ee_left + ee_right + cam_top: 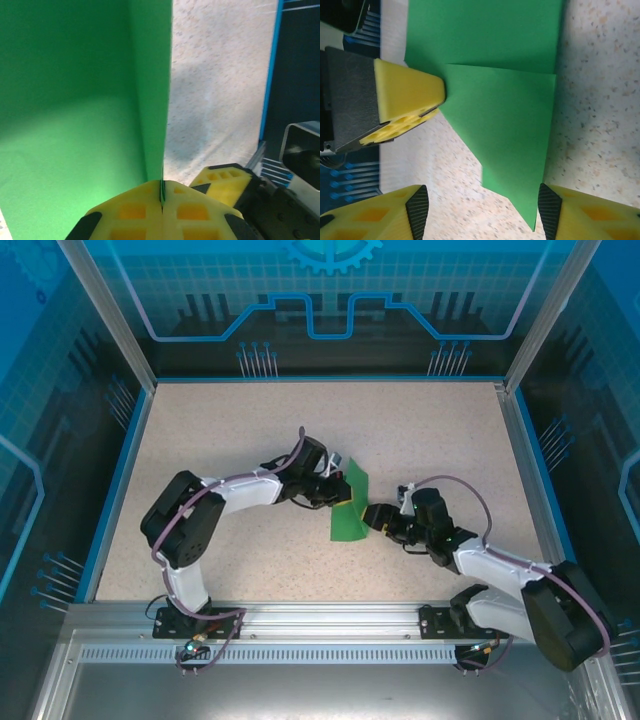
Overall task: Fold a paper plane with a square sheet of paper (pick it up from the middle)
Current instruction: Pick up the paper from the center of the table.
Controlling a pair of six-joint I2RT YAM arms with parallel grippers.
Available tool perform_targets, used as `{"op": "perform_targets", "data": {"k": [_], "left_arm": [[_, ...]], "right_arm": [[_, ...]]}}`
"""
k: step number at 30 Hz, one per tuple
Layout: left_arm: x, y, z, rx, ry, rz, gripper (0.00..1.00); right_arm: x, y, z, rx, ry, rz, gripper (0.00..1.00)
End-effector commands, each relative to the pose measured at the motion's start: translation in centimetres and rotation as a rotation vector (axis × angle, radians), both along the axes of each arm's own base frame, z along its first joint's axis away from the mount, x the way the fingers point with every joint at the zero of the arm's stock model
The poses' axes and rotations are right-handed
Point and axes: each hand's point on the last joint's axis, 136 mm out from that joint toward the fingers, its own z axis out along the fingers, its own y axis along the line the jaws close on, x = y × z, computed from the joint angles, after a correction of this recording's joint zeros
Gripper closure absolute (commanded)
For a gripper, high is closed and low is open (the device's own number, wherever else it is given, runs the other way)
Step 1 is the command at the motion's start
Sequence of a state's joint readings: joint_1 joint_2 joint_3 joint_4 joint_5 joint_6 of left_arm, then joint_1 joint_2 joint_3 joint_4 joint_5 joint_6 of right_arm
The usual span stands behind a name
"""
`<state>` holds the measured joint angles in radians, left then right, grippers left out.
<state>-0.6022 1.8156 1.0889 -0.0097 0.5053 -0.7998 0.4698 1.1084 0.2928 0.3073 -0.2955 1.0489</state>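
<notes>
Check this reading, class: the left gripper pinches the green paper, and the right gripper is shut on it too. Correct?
No. The right gripper is open, fingers apart, as the right wrist view shows. The left gripper does pinch the paper.

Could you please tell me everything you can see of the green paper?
The paper is thin, plain and bright green, with sharp straight edges and creases. It is partly folded: one part hangs above the table, another stands up along a fold, and a folded flap tapers to a point. The left gripper is shut on the raised part. The pointed end lies between the open fingers of the right gripper, which do not pinch it.
</notes>
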Motion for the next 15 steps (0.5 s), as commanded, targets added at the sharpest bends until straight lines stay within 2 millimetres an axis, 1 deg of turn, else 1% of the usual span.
{"op": "perform_targets", "data": {"k": [1, 9, 12, 15], "left_arm": [[0.8, -0.6, 5.1, -0.103, -0.048, -0.015, 1.00], [1.1, -0.9, 8.8, -0.191, -0.067, -0.017, 1.00], [1.2, -1.0, 10.1, -0.226, -0.075, -0.018, 1.00], [1.3, -1.2, 11.1, -0.257, -0.076, -0.018, 1.00]], "right_arm": [[0.7, -0.5, 1.5, 0.085, -0.021, -0.079, 0.35], [1.3, -1.4, 4.1, 0.201, -0.045, -0.164, 0.27], [1.7, -1.5, 5.1, 0.262, -0.044, -0.183, 0.26], [2.2, -1.5, 6.6, 0.335, -0.061, -0.195, 0.26]]}}
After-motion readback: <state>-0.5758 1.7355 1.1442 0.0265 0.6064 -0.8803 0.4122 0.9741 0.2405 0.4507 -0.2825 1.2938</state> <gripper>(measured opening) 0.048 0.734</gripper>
